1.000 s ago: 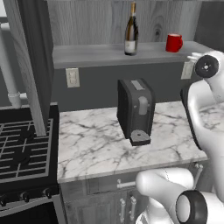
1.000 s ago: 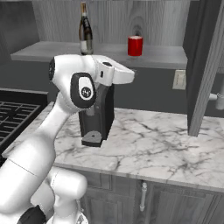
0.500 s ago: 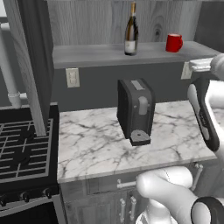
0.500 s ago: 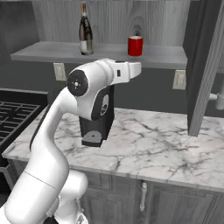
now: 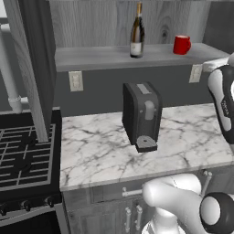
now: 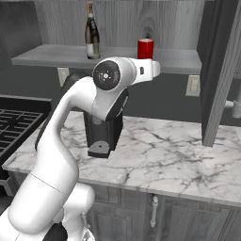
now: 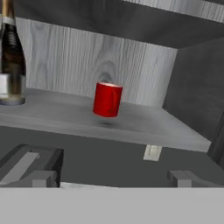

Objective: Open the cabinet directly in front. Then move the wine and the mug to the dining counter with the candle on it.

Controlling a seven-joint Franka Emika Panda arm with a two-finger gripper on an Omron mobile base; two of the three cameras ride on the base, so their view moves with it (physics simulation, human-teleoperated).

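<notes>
The cabinet (image 5: 32, 68) is open, with its doors swung out to both sides. On its shelf (image 5: 114, 57) stands the wine (image 5: 136, 32), tall and dark. The red mug (image 5: 182, 45) sits on the same shelf, well apart from the bottle, to its right. The robot's hand is raised in front of the shelf and looks straight at the mug. Its fingers (image 7: 113, 178) are wide open and hold nothing. Below the shelf, a black coffee machine (image 5: 140, 116) stands on the marble surface (image 5: 100, 151). A dark stove (image 5: 23, 155) sits to the left of it.
</notes>
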